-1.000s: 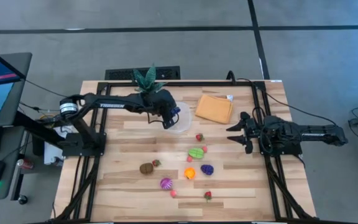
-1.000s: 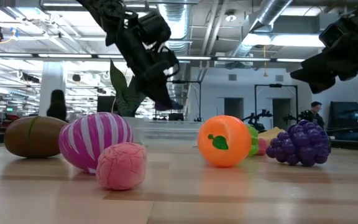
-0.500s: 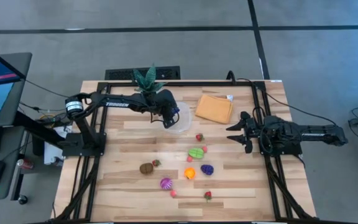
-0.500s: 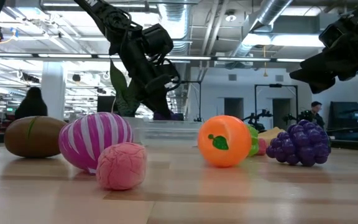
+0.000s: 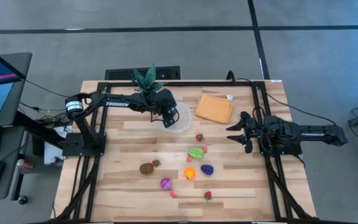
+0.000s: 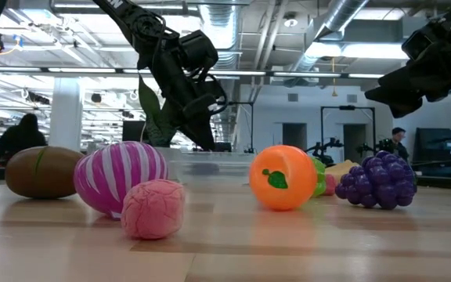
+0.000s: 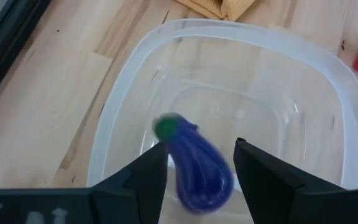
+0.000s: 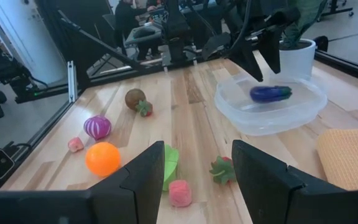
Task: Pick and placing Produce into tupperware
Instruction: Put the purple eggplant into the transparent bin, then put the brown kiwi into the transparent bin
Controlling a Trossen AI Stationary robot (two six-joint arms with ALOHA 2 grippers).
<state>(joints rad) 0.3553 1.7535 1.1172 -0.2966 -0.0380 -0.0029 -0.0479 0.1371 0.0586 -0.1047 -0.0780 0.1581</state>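
You have the eggplant [image 8: 270, 93] inside the tupperware [image 5: 181, 118] at the far side, the plant [image 5: 145, 79] to its left, the cloth [image 5: 213, 108] to its right, and the remaining produce [image 5: 196, 152] nearer.

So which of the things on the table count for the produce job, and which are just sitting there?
In the job: tupperware; purple eggplant dropping into it; left gripper above the tub; loose produce: grapes, orange, striped purple piece, brown piece, green piece.

Lying about: orange cloth; potted plant.
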